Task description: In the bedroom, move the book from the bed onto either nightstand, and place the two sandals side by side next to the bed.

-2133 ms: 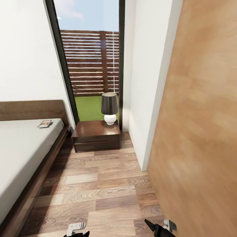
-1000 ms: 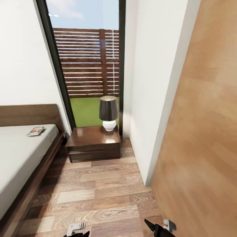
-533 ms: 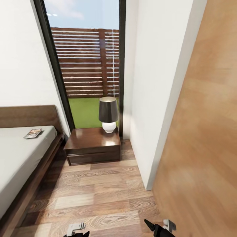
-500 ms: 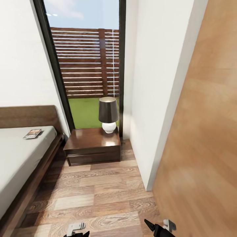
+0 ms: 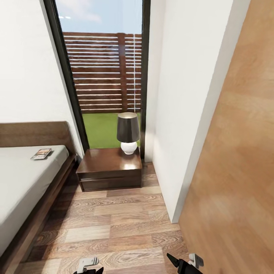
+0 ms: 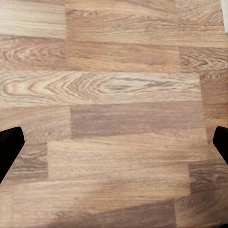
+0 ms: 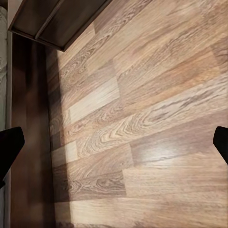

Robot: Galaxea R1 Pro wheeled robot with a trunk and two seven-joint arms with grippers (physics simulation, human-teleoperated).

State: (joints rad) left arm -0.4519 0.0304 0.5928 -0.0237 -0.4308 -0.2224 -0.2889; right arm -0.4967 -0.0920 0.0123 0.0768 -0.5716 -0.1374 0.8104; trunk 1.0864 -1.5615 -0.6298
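Observation:
The book [image 5: 41, 153] lies flat on the pale mattress of the bed [image 5: 23, 182], close to the brown headboard at the left. A dark glossy nightstand [image 5: 110, 169] with one drawer stands right of the bed under the window; its lower front corner [image 7: 52, 19] shows in the right wrist view. My left gripper [image 5: 89, 268] and right gripper [image 5: 183, 264] hang low at the picture's bottom edge, far from the bed. Both are open over bare plank floor, the left [image 6: 114, 147] and the right [image 7: 114, 147] with nothing between the fingers. The sandals are out of view.
A lamp [image 5: 127, 132] with a dark shade and white base stands on the nightstand's back right corner. A white wall corner [image 5: 179, 152] and a large wooden door [image 5: 236, 171] close off the right. A strip of plank floor [image 5: 114, 224] runs between bed and wall.
The whole picture has shifted with the camera: the nightstand and lamp look a little larger and nearer. Both grippers stay open at the same spots in the view.

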